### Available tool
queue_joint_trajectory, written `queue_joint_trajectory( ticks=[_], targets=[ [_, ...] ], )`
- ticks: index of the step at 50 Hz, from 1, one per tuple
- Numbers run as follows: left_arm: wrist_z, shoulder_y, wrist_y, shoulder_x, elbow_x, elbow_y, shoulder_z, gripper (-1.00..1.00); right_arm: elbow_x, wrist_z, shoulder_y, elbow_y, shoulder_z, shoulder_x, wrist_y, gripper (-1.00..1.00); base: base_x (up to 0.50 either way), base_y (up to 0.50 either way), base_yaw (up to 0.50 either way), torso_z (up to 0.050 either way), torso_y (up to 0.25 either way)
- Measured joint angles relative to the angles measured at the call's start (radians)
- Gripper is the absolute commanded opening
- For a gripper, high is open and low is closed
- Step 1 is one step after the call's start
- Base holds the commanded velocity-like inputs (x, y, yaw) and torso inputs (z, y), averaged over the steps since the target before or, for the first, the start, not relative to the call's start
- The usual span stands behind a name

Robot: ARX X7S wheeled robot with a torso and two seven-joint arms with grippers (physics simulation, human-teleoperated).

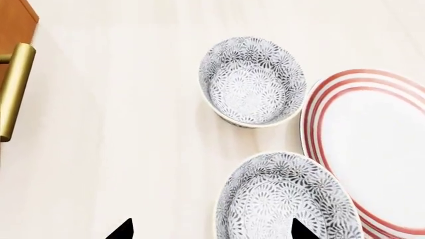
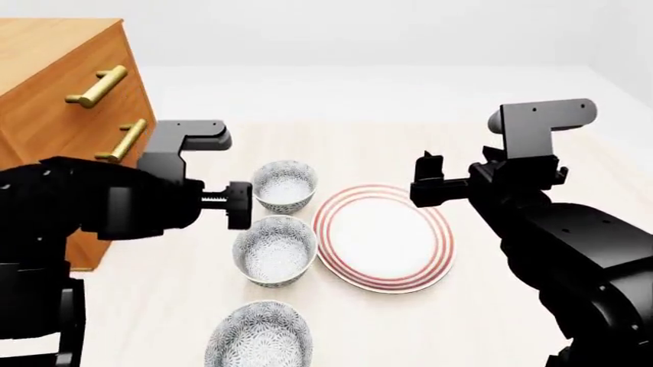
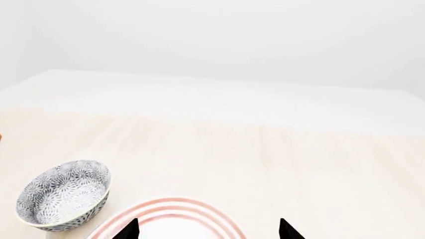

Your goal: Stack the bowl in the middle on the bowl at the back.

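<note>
You had three speckled bowls lined up on the pale worktop (image 2: 490, 99), running away from you. The bowl in the middle (image 2: 274, 250) sat upright on the worktop, touching nothing above it, its rim just beside the red-ringed plate (image 2: 383, 237). The bowl at the back (image 2: 284, 185) stood upright too, a short gap beyond it, also near the plate's edge. The front bowl (image 2: 258, 336) was closest to you, partly cut off by the head view's lower edge.

Your left gripper (image 2: 238, 205) hung above the worktop just to the left of the gap between the back and middle bowls, holding nothing. In the left wrist view its two dark fingertips (image 1: 123, 230) showed well apart, one of them over the middle bowl's rim, so those jaws were released. That view also caught the drawer unit (image 2: 51, 92) with its brass handle (image 1: 13, 89) off to one side.

Your right gripper (image 2: 427, 177) was raised over the far right part of the plate, empty. Its tips in the right wrist view stood wide apart, released as well, with the back bowl and the plate's rim below.
</note>
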Motion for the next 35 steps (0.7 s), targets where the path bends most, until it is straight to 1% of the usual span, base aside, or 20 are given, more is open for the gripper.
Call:
queue_joint_trajectory(
  ticks=[13, 35],
  targets=[
    [0.007, 0.004, 0.029, -0.005, -0.005, -0.027, 0.065, 1.0, 0.013, 0.004, -0.005, -0.007, 0.004, 0.001, 0.003, 1.0, 0.0, 0.0, 0.0, 0.0, 0.0],
    [0.029, -0.027, 0.114, 0.022, 0.057, -0.104, 0.17, 1.0, 0.047, 0.018, -0.016, -0.062, 0.041, 0.001, 0.025, 1.0, 0.0, 0.0, 0.0, 0.0, 0.0]
  ],
)
